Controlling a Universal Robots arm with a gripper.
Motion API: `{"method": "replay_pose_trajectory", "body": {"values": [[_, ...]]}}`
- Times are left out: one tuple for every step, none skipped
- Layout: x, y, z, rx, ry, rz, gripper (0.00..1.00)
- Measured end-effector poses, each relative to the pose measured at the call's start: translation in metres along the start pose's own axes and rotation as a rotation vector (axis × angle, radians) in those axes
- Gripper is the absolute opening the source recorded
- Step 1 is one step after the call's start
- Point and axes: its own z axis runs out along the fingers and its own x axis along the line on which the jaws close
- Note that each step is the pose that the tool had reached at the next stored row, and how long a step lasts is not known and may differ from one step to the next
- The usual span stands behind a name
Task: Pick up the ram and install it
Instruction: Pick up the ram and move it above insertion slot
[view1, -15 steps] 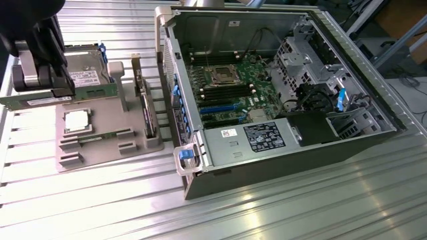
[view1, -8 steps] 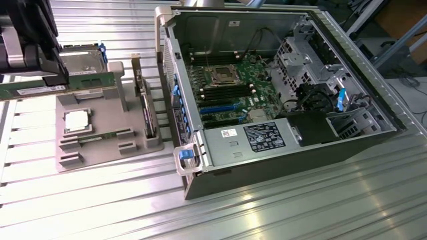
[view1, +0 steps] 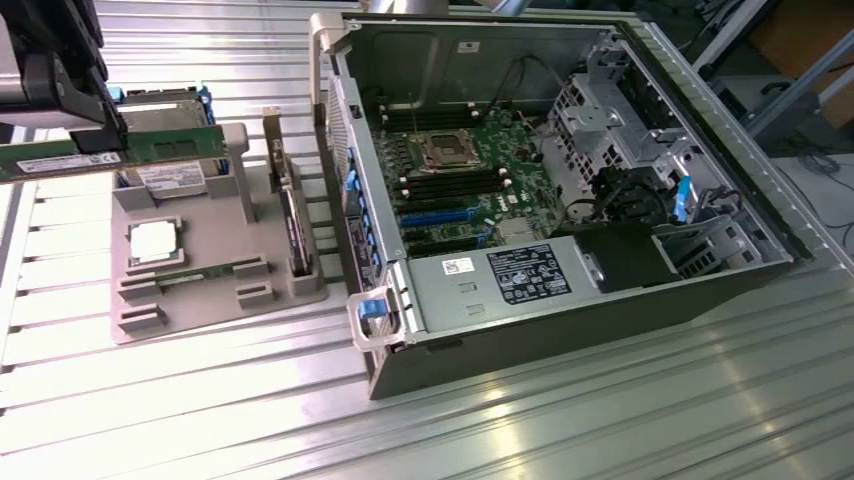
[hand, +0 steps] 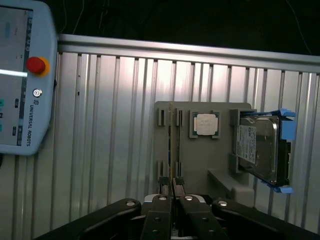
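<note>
The pincer (view1: 104, 128) is clamping together on the ram (view1: 160, 145), gripping the thin green stick by its long edge; in the wrist view the two fingers (hand: 161, 210) are pressing flat against its sides. The ram is hanging level in the air, clear of the grey holder (view1: 200, 310) beneath it, which is sitting towards the table's (view1: 534, 420) edge on the exterior view's left. In that holder a square processor chip (view1: 154, 242) is lying near the middle, a hard drive (view1: 167, 178) is resting at the far end, and an expansion card (view1: 291, 215) is standing along the side nearest the computer case (view1: 747, 200). The case is lying open further along the table towards the exterior view's right, exposing the motherboard (view1: 467, 215) and its dark memory slots (view1: 447, 183). Judging from this, the pick-up is done and the carry is in hand, with the stick well apart from the board. Installing is likely calling for lining the stick's long edge up with one slot and pressing it straight and evenly, since a tilted stick may jam.
</note>
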Motion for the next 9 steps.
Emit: {"method": "replay_pose_trajectory", "body": {"values": [[0.0,0.0001,-0.0027,0.0,0.0,0.0,0.12],[0.0,0.0002,-0.005,0.0,0.0,0.0,0.12],[0.0,0.0003,-0.0078,0.0,0.0,0.0,0.12],[0.0,0.0004,-0.0091,0.0,0.0,0.0,0.12],[0.0,0.0004,-0.0104,0.0,0.0,0.0,0.12],[0.0,0.0005,-0.012,0.0,0.0,0.0,0.12],[0.0,0.0005,-0.0133,0.0,0.0,0.0,0.12],[0.0,0.0006,-0.0153,-0.0001,0.0,0.0,0.12],[0.0,0.0007,-0.017,-0.0001,0.0001,0.0,0.12]]}}
